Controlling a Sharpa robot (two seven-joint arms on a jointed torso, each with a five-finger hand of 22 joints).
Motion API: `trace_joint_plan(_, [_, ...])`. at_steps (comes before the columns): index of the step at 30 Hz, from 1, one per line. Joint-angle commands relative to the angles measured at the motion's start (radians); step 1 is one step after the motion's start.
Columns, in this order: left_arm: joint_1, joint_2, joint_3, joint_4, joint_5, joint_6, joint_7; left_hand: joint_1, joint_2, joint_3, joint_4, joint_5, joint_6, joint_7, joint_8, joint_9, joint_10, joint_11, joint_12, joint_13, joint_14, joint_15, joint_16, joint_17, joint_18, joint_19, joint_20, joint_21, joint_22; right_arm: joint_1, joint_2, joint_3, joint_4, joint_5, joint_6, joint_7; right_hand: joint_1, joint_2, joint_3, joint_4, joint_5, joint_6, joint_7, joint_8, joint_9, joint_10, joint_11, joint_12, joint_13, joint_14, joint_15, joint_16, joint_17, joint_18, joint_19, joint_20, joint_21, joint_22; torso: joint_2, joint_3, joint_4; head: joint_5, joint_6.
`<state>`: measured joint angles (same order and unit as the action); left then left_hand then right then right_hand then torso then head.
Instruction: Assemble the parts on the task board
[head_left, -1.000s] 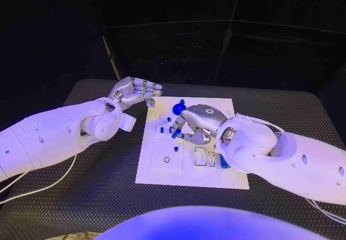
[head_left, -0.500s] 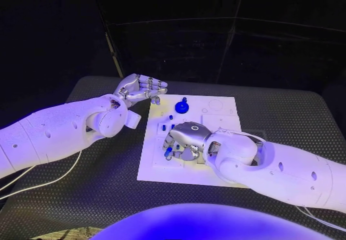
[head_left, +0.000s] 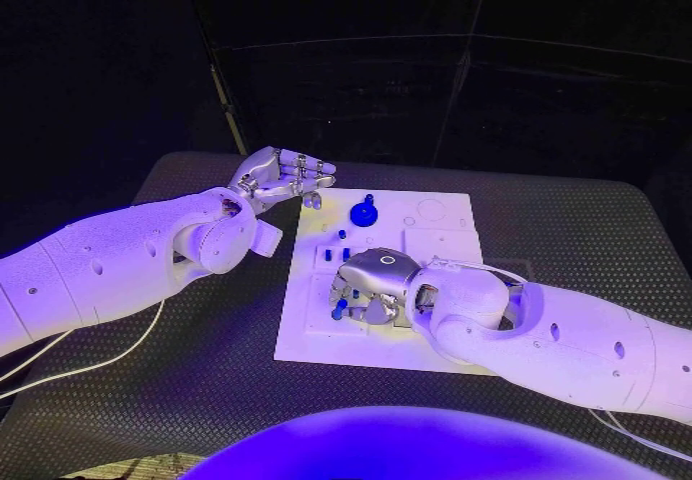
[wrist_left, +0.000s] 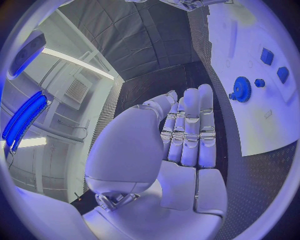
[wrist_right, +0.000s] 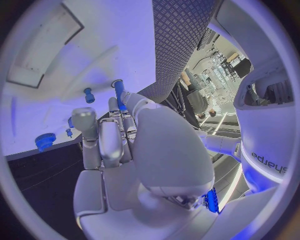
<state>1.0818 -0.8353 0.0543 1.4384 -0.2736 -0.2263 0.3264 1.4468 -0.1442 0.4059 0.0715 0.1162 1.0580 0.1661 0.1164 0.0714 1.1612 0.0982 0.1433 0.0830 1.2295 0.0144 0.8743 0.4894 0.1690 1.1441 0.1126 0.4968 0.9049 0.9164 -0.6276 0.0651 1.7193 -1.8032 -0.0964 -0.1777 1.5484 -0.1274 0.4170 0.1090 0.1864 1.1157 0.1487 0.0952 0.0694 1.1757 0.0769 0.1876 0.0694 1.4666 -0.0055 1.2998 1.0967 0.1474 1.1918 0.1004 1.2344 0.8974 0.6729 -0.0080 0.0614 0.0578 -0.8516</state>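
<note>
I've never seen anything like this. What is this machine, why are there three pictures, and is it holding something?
It is a robot with two white arms, each ending in a silver hand. One picture looks down from its head; the two round ones come from cameras at its wrists, behind each hand.

On the black table lies a white task board with small blue parts, among them a blue gear near the far edge.

The right hand is low over the board's middle and its fingers pinch a blue peg, seen in the right wrist view. The left hand hovers beside the board's far corner, fingers curled in, holding nothing.
</note>
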Motion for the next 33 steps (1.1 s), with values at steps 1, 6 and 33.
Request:
trace_joint_plan(1, [0.001,0.002,0.001,0.000,0.004,0.012,0.005,-0.005,0.001,0.000,-0.006,0.000,-0.002,0.005,-0.002,-0.001,-0.005,0.002,0.003,-0.001,-0.007,-0.001,-0.003,-0.001,0.013,-0.007,0.001,-0.006,-0.001,0.001,0.003,0.000,-0.002,-0.021,0.036,0.004,-0.013,0.001,0.005,-0.003,0.003,0.006,0.000,-0.004,0.001,0.008,-0.001,-0.003,0.002,0.025,-0.001,0.004,-0.001,-0.015,-0.005,-0.001,0.003,-0.001,0.001,-0.0006,0.0001,-0.001,-0.001])
trace_joint_plan(6, [0.001,0.002,0.001,0.000,0.004,0.012,0.004,-0.005,0.001,0.000,-0.006,0.000,-0.002,0.005,-0.002,-0.001,-0.005,0.002,0.003,-0.001,-0.007,-0.001,-0.003,-0.001,0.013,-0.007,0.001,-0.006,-0.001,0.001,0.006,0.000,-0.006,-0.046,0.045,-0.006,-0.014,0.001,0.005,-0.003,0.004,0.006,0.000,-0.004,0.001,0.009,-0.001,-0.003,0.002,0.025,-0.001,0.004,-0.002,-0.015,-0.005,-0.001,0.003,-0.001,0.001,-0.0004,0.0013,-0.001,-0.003])
trace_joint_plan(33, [0.001,-0.001,0.001,0.002,0.004,0.017,0.002,-0.005,0.001,0.000,-0.006,0.000,-0.002,0.005,-0.002,-0.001,-0.005,0.002,0.003,-0.001,-0.007,-0.001,-0.003,-0.001,0.013,-0.007,0.001,-0.006,-0.001,0.000,0.041,-0.025,-0.019,-0.114,0.027,-0.008,-0.111,-0.052,-0.028,0.002,0.027,-0.070,0.014,-0.033,-0.005,-0.098,0.027,-0.064,-0.006,0.018,0.022,-0.004,-0.020,-0.006,-0.047,0.018,-0.036,-0.061,0.001,-0.0003,0.0004,-0.001,-0.004])
